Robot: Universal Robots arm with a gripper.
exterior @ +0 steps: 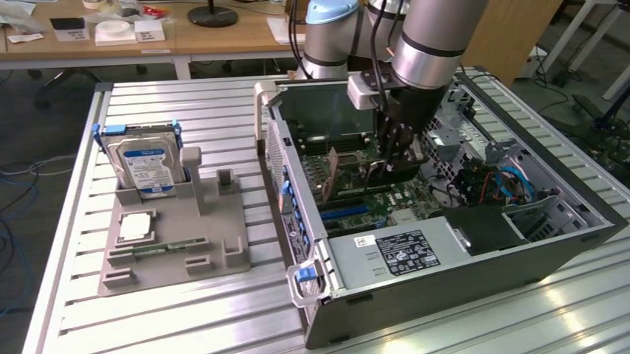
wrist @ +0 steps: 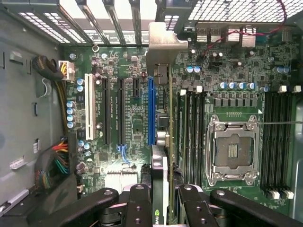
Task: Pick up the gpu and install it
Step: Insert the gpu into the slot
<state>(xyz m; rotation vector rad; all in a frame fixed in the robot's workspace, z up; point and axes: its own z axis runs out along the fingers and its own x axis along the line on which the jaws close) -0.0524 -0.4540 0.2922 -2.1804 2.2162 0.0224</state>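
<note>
- The fingers (wrist: 141, 201) of the gripper (wrist: 163, 201) are standing partly closed, their black pads pressing on either face of the gpu (wrist: 161, 156) and holding it on edge between them.
- The wrist view is looking straight down the card's upper edge: a thin strip with a green logo patch near the pads, running away to a silvery metal bracket (wrist: 163, 40) at its far end.
- In that view the gpu is sitting just beside the blue slot (wrist: 151, 111), between it and the black memory slots (wrist: 191, 127). Whether its contacts are touching a slot I cannot tell.
- Farther out, the wrist view is showing the green motherboard (wrist: 128, 71), a white slot (wrist: 88, 106) and the processor socket (wrist: 234, 149) in its metal frame.
- The exterior view is giving the wider scene: the arm (exterior: 428, 37) is reaching down into the open computer case (exterior: 443, 295). The case is lying on its side on a slatted metal table (exterior: 197, 103), and the card is standing upright inside it.
- Toward the exterior view's left, well apart from the case, a grey holder (exterior: 221, 221) is carrying a blue-labelled hard drive (exterior: 146, 166) standing on end and a narrow green memory stick (exterior: 158, 251) lying flat.
</note>
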